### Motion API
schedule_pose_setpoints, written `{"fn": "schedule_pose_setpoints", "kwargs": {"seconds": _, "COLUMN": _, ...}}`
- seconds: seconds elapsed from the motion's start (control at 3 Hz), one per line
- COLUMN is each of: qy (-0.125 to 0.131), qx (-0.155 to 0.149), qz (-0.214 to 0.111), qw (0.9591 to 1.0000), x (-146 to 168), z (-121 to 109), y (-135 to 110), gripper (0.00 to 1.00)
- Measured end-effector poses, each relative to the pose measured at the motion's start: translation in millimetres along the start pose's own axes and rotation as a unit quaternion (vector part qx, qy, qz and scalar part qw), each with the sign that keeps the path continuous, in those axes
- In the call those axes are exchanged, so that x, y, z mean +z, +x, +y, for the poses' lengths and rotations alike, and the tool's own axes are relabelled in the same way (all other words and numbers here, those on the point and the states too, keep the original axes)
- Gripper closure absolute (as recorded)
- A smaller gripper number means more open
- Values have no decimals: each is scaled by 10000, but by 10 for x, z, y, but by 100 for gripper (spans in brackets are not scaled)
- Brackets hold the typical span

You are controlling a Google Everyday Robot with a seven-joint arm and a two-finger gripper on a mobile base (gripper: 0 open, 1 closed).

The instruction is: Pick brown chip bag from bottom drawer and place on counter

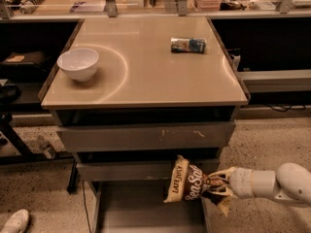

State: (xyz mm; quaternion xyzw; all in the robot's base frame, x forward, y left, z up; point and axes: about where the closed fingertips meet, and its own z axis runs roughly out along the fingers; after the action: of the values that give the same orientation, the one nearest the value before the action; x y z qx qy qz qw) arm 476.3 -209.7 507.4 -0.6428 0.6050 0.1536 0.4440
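The brown chip bag (187,184), dark brown with tan edges and white "Sea Salt" script, hangs in the air above the right part of the open bottom drawer (146,208), in front of the middle drawer front. My gripper (217,186) reaches in from the right on a white arm (272,182) and is shut on the bag's right end. The beige counter (146,76) tops the grey drawer unit, well above the bag.
A white bowl (77,63) stands on the counter's left side. A small blue-and-white packet (188,44) lies at its back right. Two taller grey drawer fronts (146,137) sit above the bottom drawer. A white shoe (14,221) is at the lower left floor.
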Motion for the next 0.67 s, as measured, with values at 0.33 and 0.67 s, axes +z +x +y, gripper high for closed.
{"fn": "schedule_pose_setpoints", "kwargs": {"seconds": 0.33, "qy": 116, "qx": -454, "qz": -25, "qw": 9989, "x": -318, "z": 18, "y": -380, "gripper": 100}}
{"fn": "schedule_pose_setpoints", "kwargs": {"seconds": 0.67, "qy": 204, "qx": -1129, "qz": 18, "qw": 9934, "x": -725, "z": -46, "y": -970, "gripper": 100}}
